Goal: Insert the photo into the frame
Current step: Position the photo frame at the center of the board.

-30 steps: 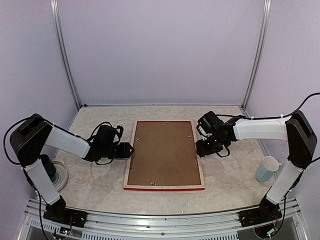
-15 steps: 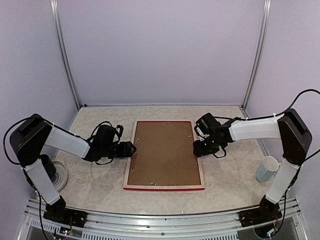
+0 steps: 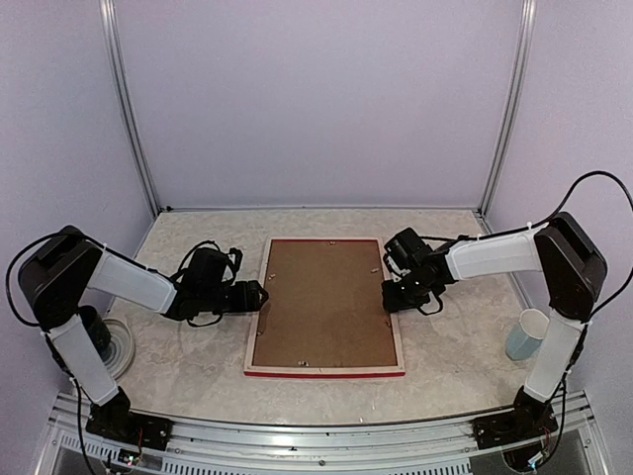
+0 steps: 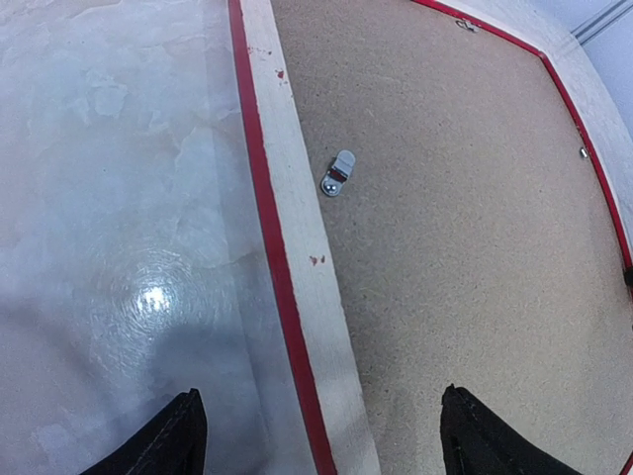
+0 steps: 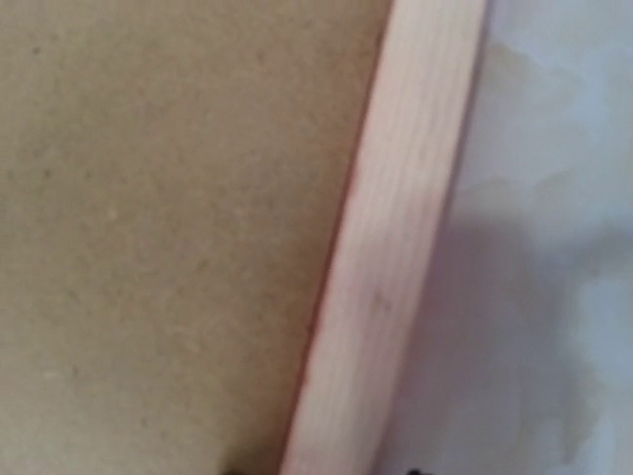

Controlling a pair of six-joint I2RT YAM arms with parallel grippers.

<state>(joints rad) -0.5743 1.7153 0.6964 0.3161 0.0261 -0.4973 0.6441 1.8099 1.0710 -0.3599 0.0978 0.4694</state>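
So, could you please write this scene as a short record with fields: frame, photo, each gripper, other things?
frame: lies back side up on the table
backing board: brown, sits inside the frame
photo: not visible in any view
left gripper: open, fingers on either side of the frame's left rail
right gripper: at the frame's right rail; open or shut cannot be told
other: pale cup standing right of the frame
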